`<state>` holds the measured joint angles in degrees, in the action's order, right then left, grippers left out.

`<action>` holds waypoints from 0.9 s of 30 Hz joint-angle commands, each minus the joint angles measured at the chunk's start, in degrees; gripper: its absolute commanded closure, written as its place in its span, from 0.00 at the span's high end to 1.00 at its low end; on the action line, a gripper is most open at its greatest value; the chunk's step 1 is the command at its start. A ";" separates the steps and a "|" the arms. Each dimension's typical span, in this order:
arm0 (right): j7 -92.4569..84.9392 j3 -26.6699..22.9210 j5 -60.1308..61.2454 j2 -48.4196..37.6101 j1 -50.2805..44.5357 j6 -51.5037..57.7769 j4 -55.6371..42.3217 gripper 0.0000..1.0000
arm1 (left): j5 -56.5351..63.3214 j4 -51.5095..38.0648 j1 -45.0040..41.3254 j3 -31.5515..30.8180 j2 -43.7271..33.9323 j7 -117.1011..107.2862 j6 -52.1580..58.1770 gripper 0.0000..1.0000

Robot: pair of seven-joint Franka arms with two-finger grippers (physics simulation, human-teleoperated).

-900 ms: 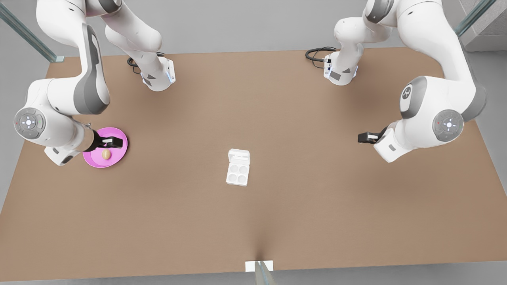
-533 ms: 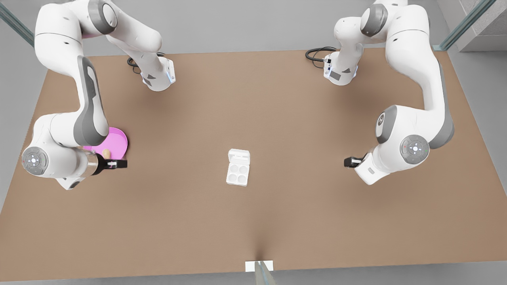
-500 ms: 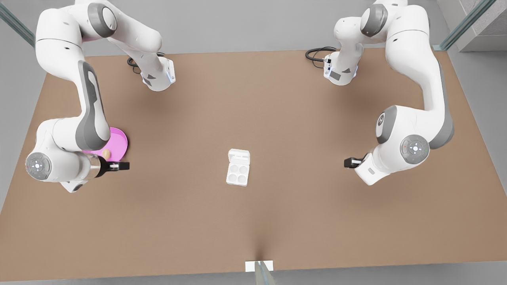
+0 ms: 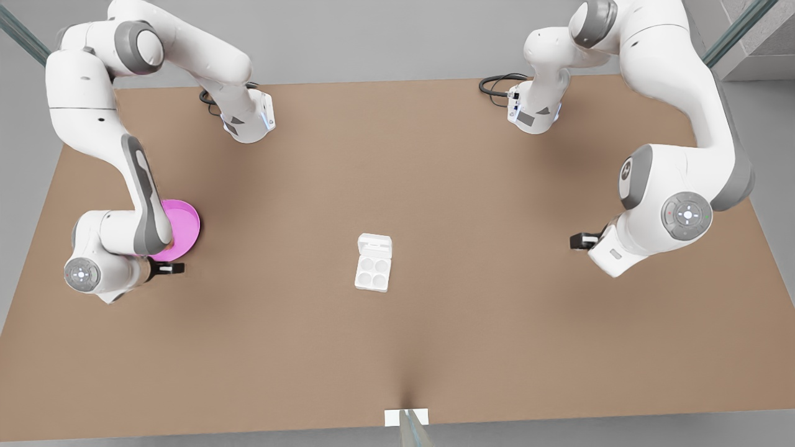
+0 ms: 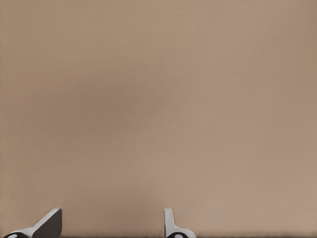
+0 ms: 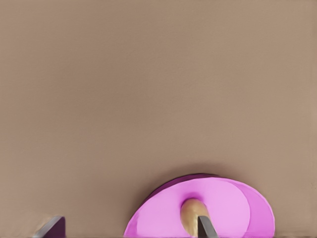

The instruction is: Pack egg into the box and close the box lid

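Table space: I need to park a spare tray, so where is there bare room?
Bare table lies between the egg carton and each arm, and along the near edge. It is crowded around the pink dish, where the right tool sits near the egg. The left tool waits over bare table.

A big brown table [image 4: 435, 186] fills the room. The floor [image 4: 372, 37] behind it is plain grey. Shiny glass bars [image 4: 25, 37] lean at both far corners.
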<state>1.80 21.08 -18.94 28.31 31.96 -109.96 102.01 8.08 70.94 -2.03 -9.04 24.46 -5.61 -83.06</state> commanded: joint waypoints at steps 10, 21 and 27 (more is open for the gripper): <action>-20.43 15.56 -10.68 -6.95 23.06 -25.75 22.00 1.00 | 0.09 0.08 -0.52 0.26 3.40 -0.02 -1.67 1.00; -21.14 24.36 -12.35 -6.25 37.12 -31.89 30.96 1.00 | -0.08 -0.01 -0.17 0.08 3.49 -0.02 -1.84 1.00; -21.23 24.36 -13.76 -5.90 41.17 -34.09 31.76 1.00 | -0.61 0.17 -0.34 0.08 3.40 -0.11 -2.98 1.00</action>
<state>-13.59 45.42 -31.97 22.44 72.72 -141.05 133.87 7.56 71.13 -2.30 -8.93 27.92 -5.61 -85.48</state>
